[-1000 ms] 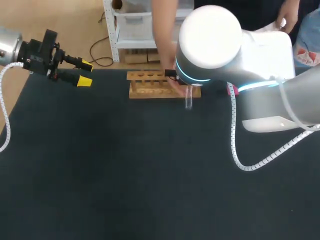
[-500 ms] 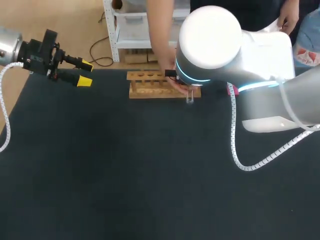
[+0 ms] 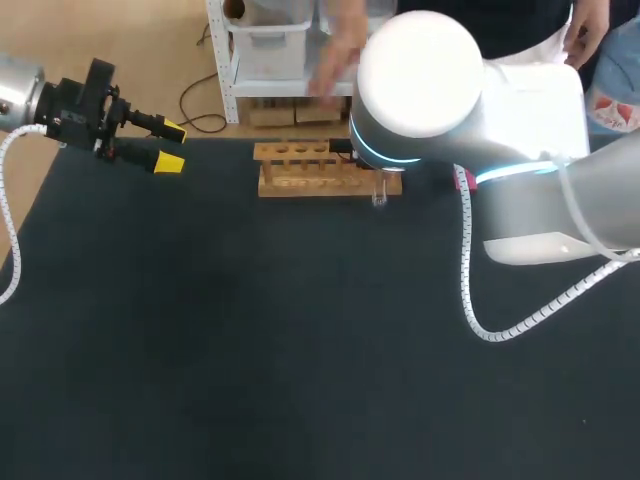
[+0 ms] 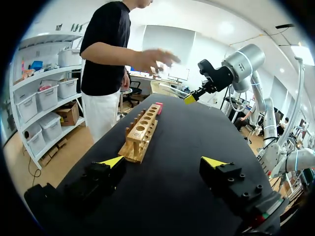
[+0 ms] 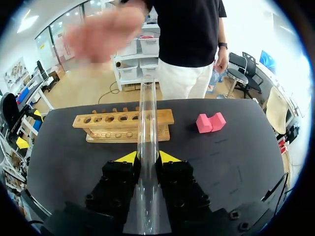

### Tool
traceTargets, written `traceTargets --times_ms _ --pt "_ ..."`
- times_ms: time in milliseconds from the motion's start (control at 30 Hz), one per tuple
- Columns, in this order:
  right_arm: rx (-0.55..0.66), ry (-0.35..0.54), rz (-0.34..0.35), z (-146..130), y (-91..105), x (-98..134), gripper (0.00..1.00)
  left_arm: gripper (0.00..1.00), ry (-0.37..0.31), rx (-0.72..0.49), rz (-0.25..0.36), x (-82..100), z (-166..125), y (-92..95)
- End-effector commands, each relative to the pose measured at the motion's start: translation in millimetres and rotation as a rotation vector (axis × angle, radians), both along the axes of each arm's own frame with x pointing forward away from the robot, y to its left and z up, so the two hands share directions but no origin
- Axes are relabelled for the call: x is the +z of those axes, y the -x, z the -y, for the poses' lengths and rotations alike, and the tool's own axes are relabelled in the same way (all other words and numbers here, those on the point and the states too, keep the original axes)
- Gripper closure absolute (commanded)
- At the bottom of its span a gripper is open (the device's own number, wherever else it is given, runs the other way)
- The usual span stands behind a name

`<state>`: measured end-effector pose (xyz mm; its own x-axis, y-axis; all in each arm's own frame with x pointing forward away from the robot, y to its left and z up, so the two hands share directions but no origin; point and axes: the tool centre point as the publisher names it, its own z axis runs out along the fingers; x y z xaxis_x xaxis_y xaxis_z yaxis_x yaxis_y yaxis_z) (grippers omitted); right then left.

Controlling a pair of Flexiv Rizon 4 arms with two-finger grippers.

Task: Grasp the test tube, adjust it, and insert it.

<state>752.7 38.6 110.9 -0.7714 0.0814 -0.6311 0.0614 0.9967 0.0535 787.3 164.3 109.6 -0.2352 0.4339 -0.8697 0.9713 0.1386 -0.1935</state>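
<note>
Inside the right gripper (image 5: pixel 147 158), pinched from both sides, the test tube (image 5: pixel 147 108) sits by the near right end of the wooden rack (image 5: pixel 106 127). Right of the rack lies a pink block (image 5: pixel 210 122). Far left, the left gripper (image 4: pixel 165 161) hangs spread wide, holding nothing.

Tan rack (image 5: pixel 108 127), pink block (image 5: pixel 210 122)

In the head view the right arm (image 3: pixel 420 80) hides the right claw (image 5: pixel 147 158), most of the tube (image 3: pixel 379 197) and the right end of the rack (image 3: pixel 300 170); only a sliver of the red block (image 3: pixel 461 180) shows past it; in the right wrist view a person's hand (image 5: pixel 103 32) beyond the rack is a blur; in the left wrist view the tube is too small to make out.
</note>
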Motion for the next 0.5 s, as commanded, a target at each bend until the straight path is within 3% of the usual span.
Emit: traceTargets --times_ms 33,500 --pt "0.000 -0.001 0.005 0.8 1.2 -0.2 1.00 0.00 0.001 -0.002 0.002 -0.9 -0.6 -0.3" --pt "0.078 -0.001 -0.030 -17.0 -23.0 -22.5 1.00 0.00 0.001 -0.002 0.002 -0.9 -0.6 -0.3"
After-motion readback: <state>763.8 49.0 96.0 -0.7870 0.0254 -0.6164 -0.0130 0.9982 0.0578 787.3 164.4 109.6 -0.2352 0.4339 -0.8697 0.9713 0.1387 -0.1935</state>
